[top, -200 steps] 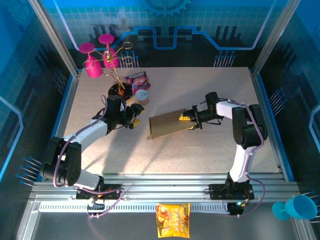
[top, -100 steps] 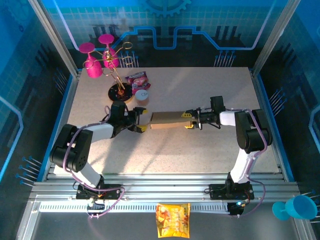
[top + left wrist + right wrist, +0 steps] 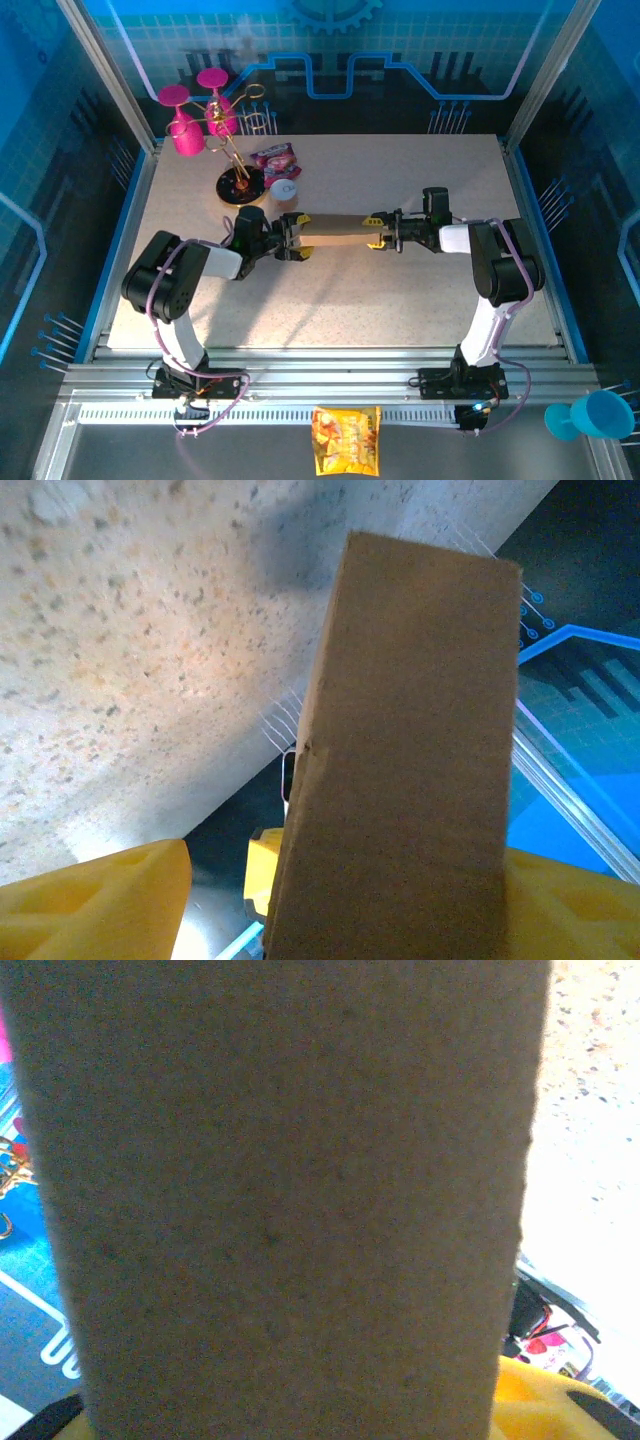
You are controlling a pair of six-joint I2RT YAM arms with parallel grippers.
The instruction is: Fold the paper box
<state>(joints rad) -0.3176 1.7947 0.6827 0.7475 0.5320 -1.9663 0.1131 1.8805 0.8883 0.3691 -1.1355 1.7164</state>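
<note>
Two white-and-black arms (image 3: 205,262), lilac cables (image 3: 152,310), yellow fingers (image 3: 95,900) (dimpled faces)

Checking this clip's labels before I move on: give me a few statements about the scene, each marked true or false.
1. The paper box spans between the left pincer and the right pincer. True.
2. The left pincer is clamped tight on the box. False: in the left wrist view one finger stands clear of the cardboard.
3. An orange packet lies beside the box. False: the snack packet lies in front of the arm bases, off the table.
4. Pink goblets sit at the table's back left corner. True.
</note>
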